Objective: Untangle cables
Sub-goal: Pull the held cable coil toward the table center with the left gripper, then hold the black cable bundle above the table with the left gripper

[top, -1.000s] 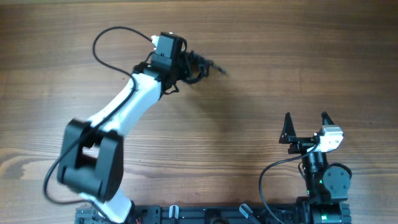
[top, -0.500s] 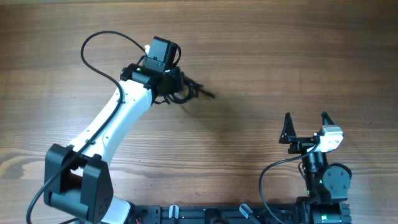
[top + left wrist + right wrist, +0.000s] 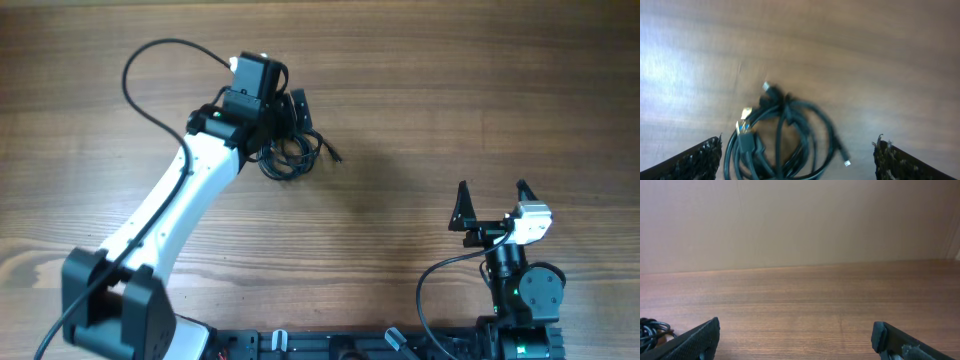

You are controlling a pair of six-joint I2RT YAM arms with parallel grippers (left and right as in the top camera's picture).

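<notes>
choosing a grasp: left gripper (image 3: 797, 150) spread empty over the bunched cables (image 3: 290, 155), right gripper (image 3: 492, 205) spread idle; next should pinch 1 plug end (image 3: 846, 162).

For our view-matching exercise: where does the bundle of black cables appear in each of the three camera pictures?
Overhead: cables lie upper left of centre.
Left wrist: cables at bottom centre, looped on the wood.
Right wrist: cables in the bottom left corner, partly cut off.
Shared landmark: the wooden table.
</notes>
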